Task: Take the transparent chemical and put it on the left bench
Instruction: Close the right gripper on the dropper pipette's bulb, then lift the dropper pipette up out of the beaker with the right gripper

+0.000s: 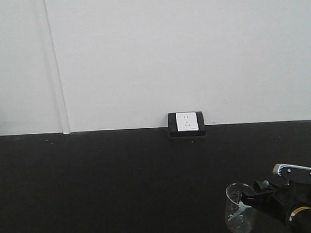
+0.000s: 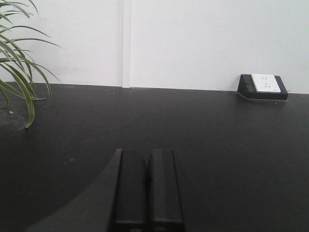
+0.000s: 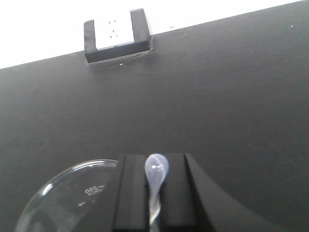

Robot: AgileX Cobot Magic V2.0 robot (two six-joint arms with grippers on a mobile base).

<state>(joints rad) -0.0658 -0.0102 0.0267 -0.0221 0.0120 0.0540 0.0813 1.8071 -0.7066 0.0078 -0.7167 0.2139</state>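
Pinched shut in my right tool (image 3: 154, 191), the slim clear plastic dropper pipette (image 3: 156, 170) shows its bulb just beside the clear glass beaker (image 3: 58, 203), over the black table (image 3: 227, 96). My left tool (image 2: 147, 166) is closed, empty. Swinging left, I risk clipping the beaker or the pipette slipping out.

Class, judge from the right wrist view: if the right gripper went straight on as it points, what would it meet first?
The right gripper, holding the clear pipette, has bare black worktop ahead; probably the worktop itself first, the socket box lying left of its line.
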